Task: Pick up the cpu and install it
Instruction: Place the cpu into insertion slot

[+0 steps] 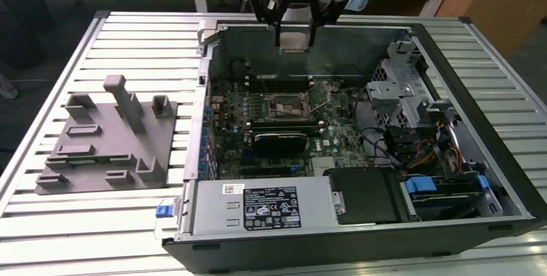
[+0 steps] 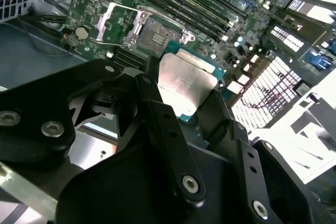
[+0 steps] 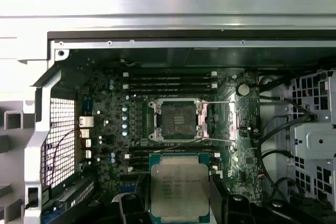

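My gripper (image 1: 295,32) hangs over the back wall of the open computer case, shut on the cpu (image 1: 293,40), a flat silvery square with a pale green rim. In both wrist views the cpu (image 2: 186,85) (image 3: 178,190) sits between the black fingers (image 2: 157,108), held by two opposite edges. The motherboard socket (image 1: 286,104) (image 3: 177,120) (image 2: 155,35) lies below and ahead of the chip. Its metal frame is swung open and its dark square centre is bare. The cpu is well above the board and touches nothing but the fingers.
Memory slots (image 3: 170,80) flank the socket. A drive cage (image 1: 401,90) and cables fill the case at the exterior view's right, and a power supply (image 1: 256,209) sits at the front. A grey moulded fixture (image 1: 107,141) lies on the slatted table at the left.
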Motion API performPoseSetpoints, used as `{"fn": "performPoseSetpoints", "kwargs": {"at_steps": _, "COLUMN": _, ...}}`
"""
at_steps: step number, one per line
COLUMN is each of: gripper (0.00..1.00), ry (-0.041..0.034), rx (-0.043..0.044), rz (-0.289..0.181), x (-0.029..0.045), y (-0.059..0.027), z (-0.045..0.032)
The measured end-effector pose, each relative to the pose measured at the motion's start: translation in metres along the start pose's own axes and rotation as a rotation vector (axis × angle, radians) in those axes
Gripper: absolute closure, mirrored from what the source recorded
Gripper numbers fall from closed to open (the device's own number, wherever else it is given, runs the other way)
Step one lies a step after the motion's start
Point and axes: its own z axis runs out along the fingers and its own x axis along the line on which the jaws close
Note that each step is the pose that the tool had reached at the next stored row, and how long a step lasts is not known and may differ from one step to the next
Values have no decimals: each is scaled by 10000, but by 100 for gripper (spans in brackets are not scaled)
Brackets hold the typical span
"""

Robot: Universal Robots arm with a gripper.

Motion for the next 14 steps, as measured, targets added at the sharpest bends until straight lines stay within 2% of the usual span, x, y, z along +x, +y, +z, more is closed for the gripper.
{"fn": "performPoseSetpoints", "kwargs": {"at_steps": 8, "gripper": 46, "ry": -6, "rx": 25, "rz": 106, "x": -27, "y": 1, "z": 5}}
{"fn": "performPoseSetpoints", "kwargs": {"at_steps": 14, "gripper": 46, "ry": -32, "rx": 45, "rz": 527, "x": -27, "y": 1, "z": 10}}
